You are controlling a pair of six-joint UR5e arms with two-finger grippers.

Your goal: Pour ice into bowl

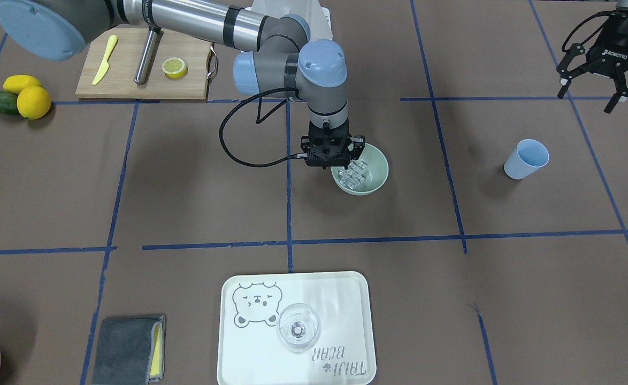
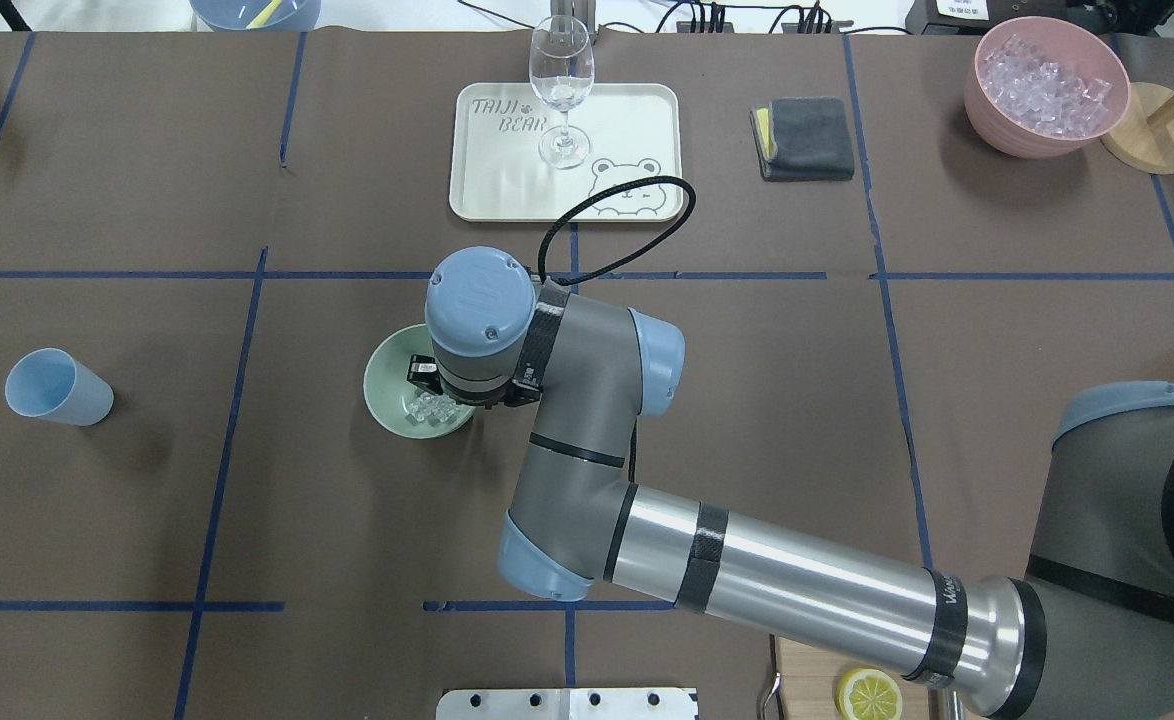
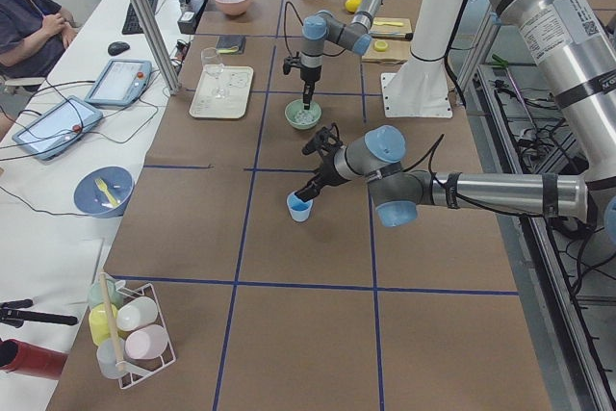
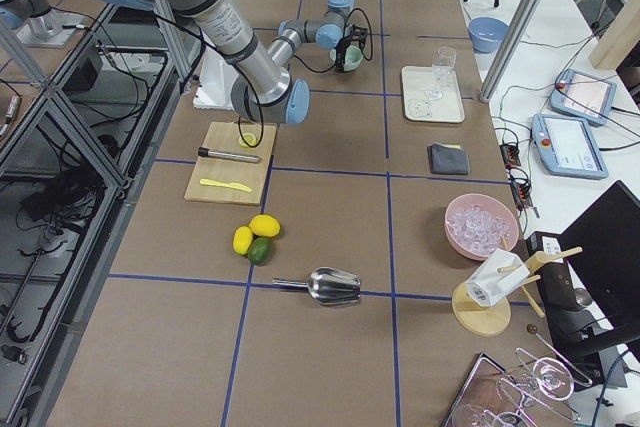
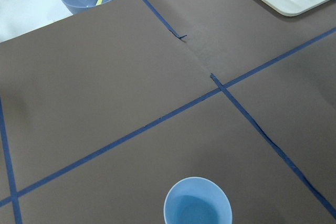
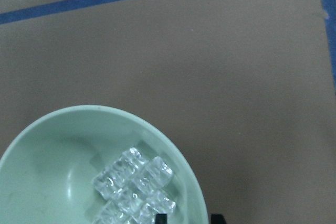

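The pale mint-green bowl (image 1: 374, 181) stands on the brown table near the middle, with a loose cluster of clear ice (image 1: 354, 174) cubes inside. It also shows in the overhead view (image 2: 387, 385) and the right wrist view (image 6: 63, 145), ice (image 6: 135, 182) on its floor. My right gripper (image 1: 338, 166) points straight down at the bowl's edge. In the right wrist view its fingertips (image 6: 161, 219) stand apart on either side of the rim, not yet shut on it. My left gripper (image 1: 590, 96) is open and empty, above the table beside the light blue cup (image 1: 527, 159).
A white tray (image 1: 346, 299) holds a wine glass (image 1: 298, 326). A pink bowl of ice (image 2: 1045, 85) and a grey cloth (image 2: 804, 138) are at the far right. A cutting board (image 1: 132, 75) with knife and lemon half, whole fruit (image 1: 25, 96) and a metal scoop (image 4: 330, 287) lie on my right side.
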